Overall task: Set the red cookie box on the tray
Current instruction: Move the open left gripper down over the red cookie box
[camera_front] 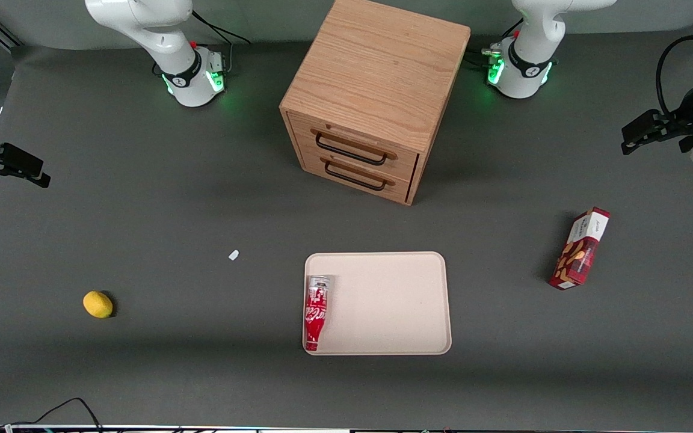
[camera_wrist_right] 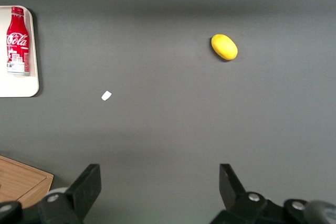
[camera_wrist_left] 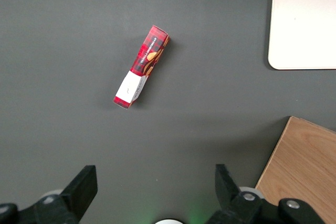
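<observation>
The red cookie box [camera_front: 580,248] lies flat on the grey table toward the working arm's end, apart from the tray; it also shows in the left wrist view [camera_wrist_left: 142,66], with its white end panel nearer the gripper. The cream tray [camera_front: 394,300] lies in front of the drawer cabinet, and its corner shows in the left wrist view [camera_wrist_left: 304,24]. My left gripper [camera_front: 629,141] hangs above the table at the working arm's end, farther from the front camera than the box. It is open and empty [camera_wrist_left: 156,182], with the box well clear of its fingers.
A red Coca-Cola bottle [camera_front: 316,311] lies on the tray along its edge toward the parked arm. The wooden drawer cabinet [camera_front: 370,96] stands farther from the camera than the tray. A lemon [camera_front: 98,304] and a small white scrap [camera_front: 233,255] lie toward the parked arm's end.
</observation>
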`<state>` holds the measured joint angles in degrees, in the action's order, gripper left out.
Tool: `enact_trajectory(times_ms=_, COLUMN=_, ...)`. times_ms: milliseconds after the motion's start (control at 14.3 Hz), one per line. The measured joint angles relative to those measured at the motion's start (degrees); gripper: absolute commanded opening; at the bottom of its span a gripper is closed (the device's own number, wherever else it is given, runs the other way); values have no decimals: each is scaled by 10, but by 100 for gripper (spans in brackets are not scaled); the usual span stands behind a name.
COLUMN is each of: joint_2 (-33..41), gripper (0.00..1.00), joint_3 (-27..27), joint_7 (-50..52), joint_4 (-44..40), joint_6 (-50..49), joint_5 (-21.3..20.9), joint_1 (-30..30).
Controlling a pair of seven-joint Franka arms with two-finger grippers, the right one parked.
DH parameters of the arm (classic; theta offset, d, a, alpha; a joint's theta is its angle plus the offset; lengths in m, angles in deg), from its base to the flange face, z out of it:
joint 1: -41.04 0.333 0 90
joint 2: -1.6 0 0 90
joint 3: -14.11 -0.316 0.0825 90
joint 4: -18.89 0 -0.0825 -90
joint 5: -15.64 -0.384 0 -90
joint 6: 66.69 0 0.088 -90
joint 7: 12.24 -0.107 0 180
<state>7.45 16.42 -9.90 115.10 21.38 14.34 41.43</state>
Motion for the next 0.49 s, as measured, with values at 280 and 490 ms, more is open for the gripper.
enact_trajectory(times_ms=280, joint_2=-1, gripper=100, joint_3=0, joint_7=0, joint_4=1, joint_6=0, joint_5=0, joint_1=0)
enact_trajectory(times_ms=490, joint_2=-9, gripper=100, joint_3=1, joint_7=0, joint_4=8, joint_6=2, joint_5=-4, joint_1=0)
